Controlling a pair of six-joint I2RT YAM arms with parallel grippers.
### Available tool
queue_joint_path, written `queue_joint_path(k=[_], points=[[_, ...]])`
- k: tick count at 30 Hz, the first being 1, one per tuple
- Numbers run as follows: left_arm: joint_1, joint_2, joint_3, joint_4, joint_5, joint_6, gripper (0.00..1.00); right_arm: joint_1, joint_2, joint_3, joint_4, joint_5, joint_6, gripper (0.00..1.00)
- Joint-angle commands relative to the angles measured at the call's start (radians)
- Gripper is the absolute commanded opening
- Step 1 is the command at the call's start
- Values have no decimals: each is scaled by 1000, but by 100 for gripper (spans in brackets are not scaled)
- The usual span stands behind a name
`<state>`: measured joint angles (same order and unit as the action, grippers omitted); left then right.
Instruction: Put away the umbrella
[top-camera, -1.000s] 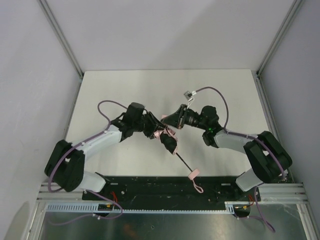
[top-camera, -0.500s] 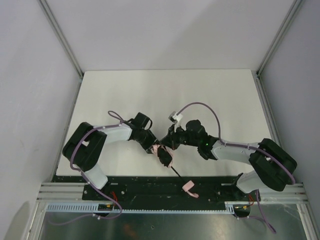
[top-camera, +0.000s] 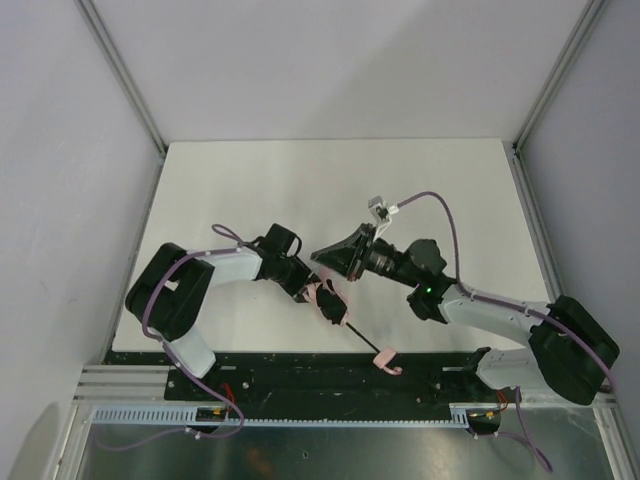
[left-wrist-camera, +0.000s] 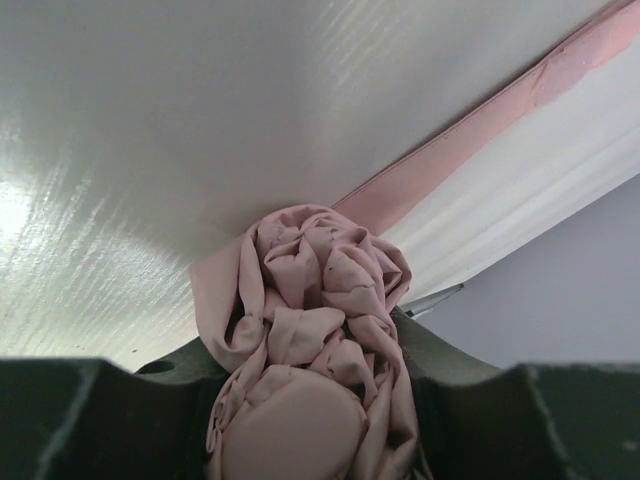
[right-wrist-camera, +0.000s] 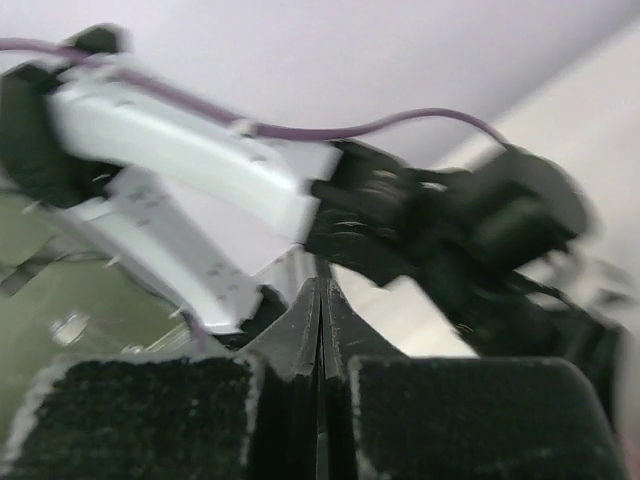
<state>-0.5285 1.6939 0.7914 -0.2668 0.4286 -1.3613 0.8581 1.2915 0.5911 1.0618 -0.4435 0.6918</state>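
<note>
One umbrella (top-camera: 330, 303) is at the table's (top-camera: 300, 180) near edge, just beyond the black rail (top-camera: 290, 372). Its bunched pink canopy is clamped between the fingers of the left end effector (top-camera: 308, 292). The thin black shaft (top-camera: 360, 337) slants toward the rail, and the pink handle (top-camera: 385, 357) with its loop strap lies over the rail. Of the two arms, the right end effector (top-camera: 322, 254) is pressed fully closed on nothing, just farther from the rail than the canopy.

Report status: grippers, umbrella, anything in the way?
Left gripper clamped on bunched canopy of pale pink fabric folding umbrella. Right gripper shut, empty, close beside it. Thin black shaft and pink handle trail toward arm bases. Nothing else in way.
</note>
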Motion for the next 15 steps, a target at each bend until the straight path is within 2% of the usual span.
queue_joint_path(k=[1, 3, 5, 7, 11, 15], points=[[12, 14, -68, -25, -199, 52, 0, -91, -102, 81, -517, 126, -77, 7], [11, 1, -74, -26, -186, 61, 0, -100, -146, 103, -704, 128, -207, 39], [11, -1, -80, -27, -162, 61, 0, -90, -159, 144, -889, 112, -370, 64], [11, -4, -87, -27, -140, 55, 0, -45, -149, 174, -1032, 157, -512, 80], [10, -27, -103, -28, -128, 35, 0, 73, -77, 188, -1081, 275, -644, 96], [10, -34, -100, -30, -120, 29, 0, 147, 36, 206, -1057, 445, -685, 99]])
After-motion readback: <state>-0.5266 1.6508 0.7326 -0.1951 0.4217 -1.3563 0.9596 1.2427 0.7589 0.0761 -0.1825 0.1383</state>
